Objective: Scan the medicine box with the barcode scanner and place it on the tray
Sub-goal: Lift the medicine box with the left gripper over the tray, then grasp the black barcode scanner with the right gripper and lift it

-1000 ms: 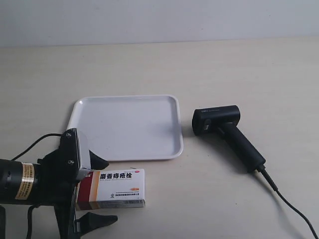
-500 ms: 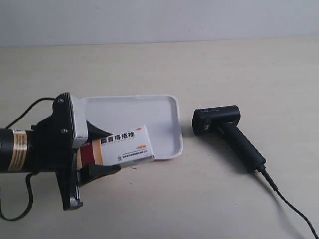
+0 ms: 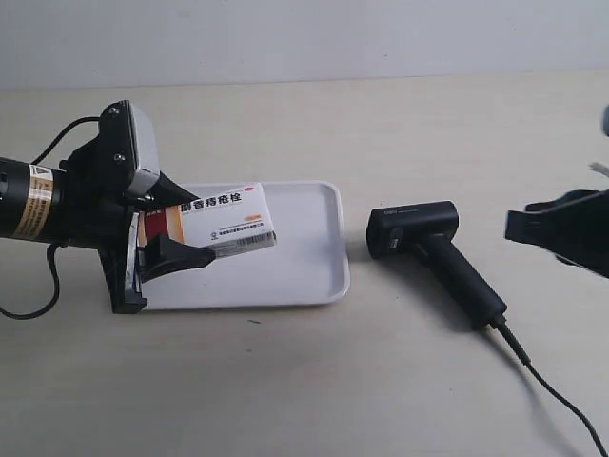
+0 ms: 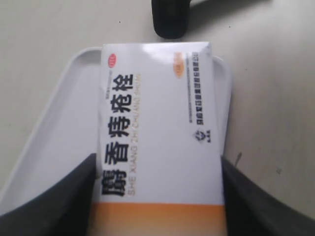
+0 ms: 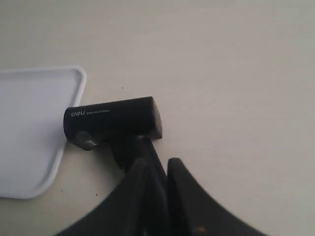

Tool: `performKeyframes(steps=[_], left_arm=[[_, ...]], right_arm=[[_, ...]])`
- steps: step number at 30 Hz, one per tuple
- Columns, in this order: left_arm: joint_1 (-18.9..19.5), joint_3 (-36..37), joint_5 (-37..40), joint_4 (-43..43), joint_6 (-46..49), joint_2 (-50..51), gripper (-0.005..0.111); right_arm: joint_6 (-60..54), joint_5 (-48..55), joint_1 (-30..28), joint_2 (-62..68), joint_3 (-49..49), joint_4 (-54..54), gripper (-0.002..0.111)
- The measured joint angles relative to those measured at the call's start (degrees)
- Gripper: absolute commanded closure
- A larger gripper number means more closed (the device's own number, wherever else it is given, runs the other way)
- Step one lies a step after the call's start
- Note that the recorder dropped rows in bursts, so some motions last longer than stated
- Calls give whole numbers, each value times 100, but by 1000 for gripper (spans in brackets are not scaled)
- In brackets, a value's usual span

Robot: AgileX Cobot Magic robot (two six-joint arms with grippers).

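The white medicine box [image 3: 224, 221] with black characters hangs tilted over the left part of the white tray [image 3: 304, 257]. My left gripper [image 3: 195, 228] is shut on its red and orange end. In the left wrist view the box [image 4: 157, 123] fills the space between both fingers of that gripper [image 4: 157, 164], above the tray [image 4: 64, 132]. The black barcode scanner [image 3: 419, 228] lies on the table right of the tray. My right gripper [image 3: 519, 224] hovers at the right edge, apart from the scanner. In the right wrist view that gripper [image 5: 157, 164] is slightly open and empty above the scanner [image 5: 113, 120] handle.
The scanner's black cable [image 3: 542, 381] trails toward the lower right corner. Bare beige tabletop [image 3: 314, 381] stretches in front of the tray and behind it. The tray's corner [image 5: 29, 128] also shows in the right wrist view, next to the scanner's head.
My left gripper has lifted the medicine box off the table and carried it up and back over the tray. The right gripper has come into view at the right edge.
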Motion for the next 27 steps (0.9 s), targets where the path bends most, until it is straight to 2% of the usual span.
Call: performKeyframes(steps=[4, 9, 12, 15, 17, 20, 22, 27], left_arm=[[249, -89, -445, 25, -25, 281, 107], [308, -94, -643, 48, 43, 456, 107], [308, -94, -677, 60, 60, 471, 107], [308, -94, -687, 70, 60, 471, 107], [308, -94, -695, 70, 60, 471, 107], [308, -94, -695, 70, 60, 471, 107], [308, -94, -695, 70, 69, 471, 107], [308, -94, -683, 70, 69, 471, 107]], right_arm=[[-319, -66, 245, 1172, -561, 0, 47], [-978, -90, 536, 2292, -1085, 0, 26], [-1269, -116, 561, 2826, -1324, 0, 19], [-1557, -130, 561, 3344, -1518, 0, 19], [-1718, -215, 561, 3626, -1645, 0, 21], [-1919, -379, 561, 3947, -1809, 0, 29], [-2113, -449, 561, 4128, -1896, 0, 42], [-2623, -464, 561, 4216, -1939, -14, 85]])
